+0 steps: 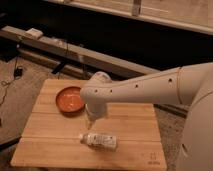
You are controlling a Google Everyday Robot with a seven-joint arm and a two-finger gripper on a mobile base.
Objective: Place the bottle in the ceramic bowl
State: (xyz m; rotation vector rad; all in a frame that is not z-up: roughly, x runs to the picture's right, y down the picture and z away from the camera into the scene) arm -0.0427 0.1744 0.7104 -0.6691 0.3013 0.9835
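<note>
The small clear bottle (pixel 99 140) with a pale label lies on its side near the front middle of the wooden table (pixel 135 120), cap to the left. The orange-red ceramic bowl (pixel 70 100) sits at the back left of the table and holds nothing. My gripper (pixel 90 123) hangs below the white arm's wrist, just above the bottle's cap end and to the right of the bowl. It holds nothing.
The white arm (pixel 150 90) reaches in from the right across the table's back half. A long pale grey beam (pixel 75 52) runs behind the table. Cables and a small box (pixel 17 72) lie on the carpet at the left.
</note>
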